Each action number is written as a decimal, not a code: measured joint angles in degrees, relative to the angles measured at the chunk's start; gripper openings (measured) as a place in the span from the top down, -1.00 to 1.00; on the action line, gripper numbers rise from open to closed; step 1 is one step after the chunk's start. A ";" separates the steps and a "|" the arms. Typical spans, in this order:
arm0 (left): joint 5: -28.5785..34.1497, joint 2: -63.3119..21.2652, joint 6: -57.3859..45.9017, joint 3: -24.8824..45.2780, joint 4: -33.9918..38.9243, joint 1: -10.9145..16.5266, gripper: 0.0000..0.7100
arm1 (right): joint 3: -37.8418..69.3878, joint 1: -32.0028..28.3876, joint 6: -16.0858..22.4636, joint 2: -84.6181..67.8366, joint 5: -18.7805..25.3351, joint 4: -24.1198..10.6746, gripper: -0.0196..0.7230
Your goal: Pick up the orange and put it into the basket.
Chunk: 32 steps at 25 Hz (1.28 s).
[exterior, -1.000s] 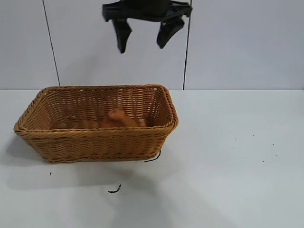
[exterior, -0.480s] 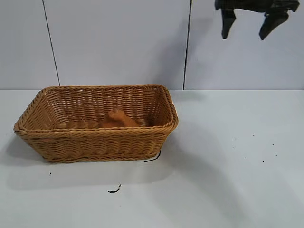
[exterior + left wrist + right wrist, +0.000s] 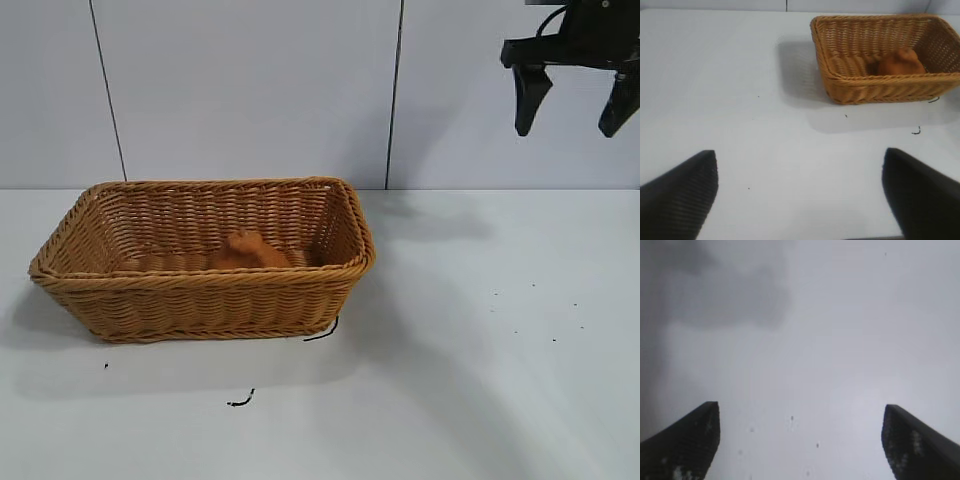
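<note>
- Exterior view gives you one orange (image 3: 247, 250) lying inside the one basket (image 3: 200, 300), just right of its middle.
- Your right gripper (image 3: 575, 100) hangs high, well right of the basket, fingers spread wide, holding nothing.
- Your left gripper (image 3: 800, 192) is likewise wide open and empty, well apart from the basket.
- Two dark scraps (image 3: 240, 401) lie on the table (image 3: 480, 380) near the basket's front.

A bare lab-style test setup: a plain white surface (image 3: 480, 380) fills the lower frame, pale grey wall panels (image 3: 250, 90) with dark vertical seams (image 3: 397, 90) across the top, and a black robot claw (image 3: 572, 95) at upper right.
</note>
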 joint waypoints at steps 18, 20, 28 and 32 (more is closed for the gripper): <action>0.00 0.00 0.00 0.00 0.00 0.00 -0.80 | 53.42 0.00 -4.35 -58.15 -9.89 0.07 -0.75; 0.00 0.00 0.00 0.00 0.00 0.00 -0.80 | 55.65 0.00 -4.35 -64.80 -10.13 0.01 -0.75; 0.00 0.00 0.00 0.00 0.00 0.00 -0.80 | 55.88 0.00 -4.35 -85.80 -11.18 0.01 -0.75; -0.06 0.00 0.00 0.00 0.00 0.00 -0.80 | 56.23 0.00 -4.53 -94.47 -11.24 0.01 -0.75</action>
